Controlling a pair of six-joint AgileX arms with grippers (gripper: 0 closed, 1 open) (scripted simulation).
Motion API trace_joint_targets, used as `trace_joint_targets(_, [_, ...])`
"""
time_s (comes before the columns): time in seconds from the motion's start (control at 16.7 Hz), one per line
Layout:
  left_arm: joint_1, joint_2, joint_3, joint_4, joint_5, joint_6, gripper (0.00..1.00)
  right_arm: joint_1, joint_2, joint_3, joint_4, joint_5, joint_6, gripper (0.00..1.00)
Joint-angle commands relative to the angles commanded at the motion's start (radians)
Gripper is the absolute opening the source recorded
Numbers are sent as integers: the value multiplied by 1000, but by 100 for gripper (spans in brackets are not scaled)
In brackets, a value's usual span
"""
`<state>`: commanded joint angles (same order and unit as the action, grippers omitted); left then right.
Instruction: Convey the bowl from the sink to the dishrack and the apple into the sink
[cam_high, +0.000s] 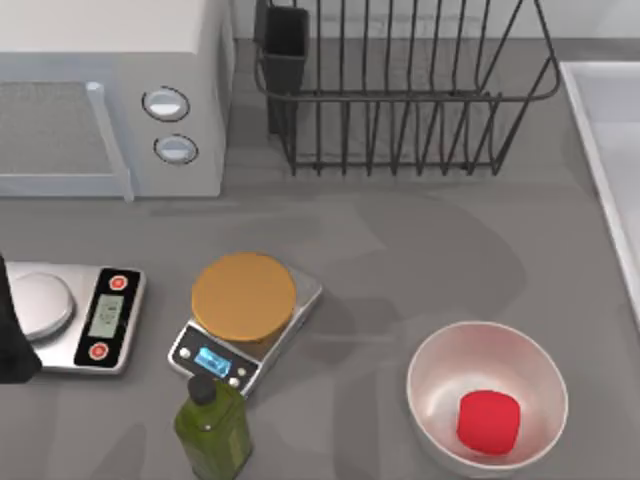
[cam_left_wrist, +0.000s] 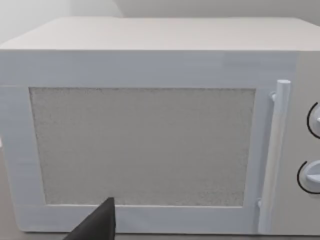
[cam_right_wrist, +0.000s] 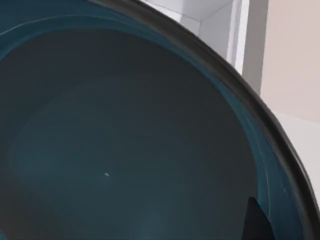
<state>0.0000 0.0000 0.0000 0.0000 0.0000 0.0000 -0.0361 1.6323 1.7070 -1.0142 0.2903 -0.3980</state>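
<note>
The bowl (cam_right_wrist: 125, 140), teal, stiff and probably slick-glazed, looms close under the right wrist camera lifted out of the sink (cam_high: 610, 150) at the worktop's (cam_high: 400, 260) three o'clock edge; its thin rim looks the best hold. Whether the right gripper is open cannot be told. The apple (cam_high: 488, 420) sits in the white bowl (cam_high: 440, 370) at five o'clock. The left arm is parked at nine o'clock, facing the microwave (cam_left_wrist: 150, 125).
</note>
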Motion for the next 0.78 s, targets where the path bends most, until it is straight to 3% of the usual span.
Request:
trace_joint_targets(0.42, [0,0,0,0,0,0,100,541,38,-7,592,322,275,0])
trace_joint_targets(0.78, [0,0,0,0,0,0,100,796,36,-44,956,504,403,0])
